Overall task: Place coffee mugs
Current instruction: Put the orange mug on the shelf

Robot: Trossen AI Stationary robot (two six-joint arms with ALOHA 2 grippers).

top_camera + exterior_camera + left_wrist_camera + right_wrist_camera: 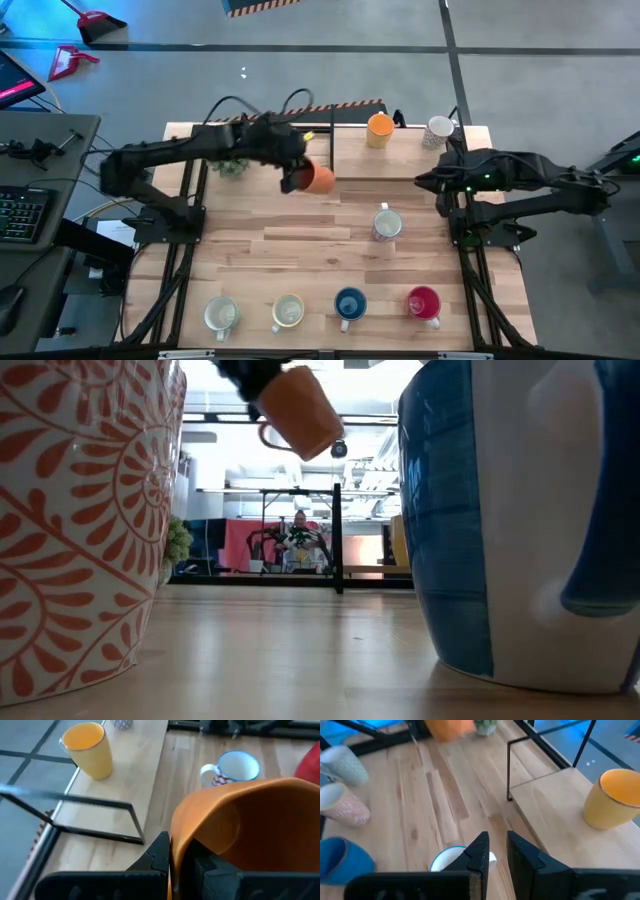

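Your left gripper (pixel 295 178) holds an orange mug (pixel 318 179) in the air above the back half of the table (pixel 300 255). Its fingers (pixel 161 851) are pinched shut on the mug's wall, one outside and one inside the rim, so the mug hangs tilted with its opening turned partly sideways. That rim pinch is likely used because the mug body is too wide to span.

Ahead of those fingers, a raised wooden shelf (pixel 350 155) runs along the back edge, with a thin black wire frame (pixel 100 817) standing on it. A yellow-orange mug (pixel 379 130) already sits upright on the shelf, and a pale patterned mug (pixel 438 131) sits further along it. This suggests the shelf is where mugs are meant to go, and the carried mug seems headed for the free space beside them.

Below and beyond the held mug, a white mug with a blue rim (pixel 386 224) stands on the table.

Your right gripper (pixel 428 181) hovers well above the table, near that white mug, its fingers (pixel 479 851) narrow and empty.

Along the near edge, apart from both grippers, four mugs wait in a row: white (pixel 220 313), cream (pixel 288 311), blue (pixel 349 304), and red-pink (pixel 424 303). A small green plant (pixel 231 163) sits behind the left arm.
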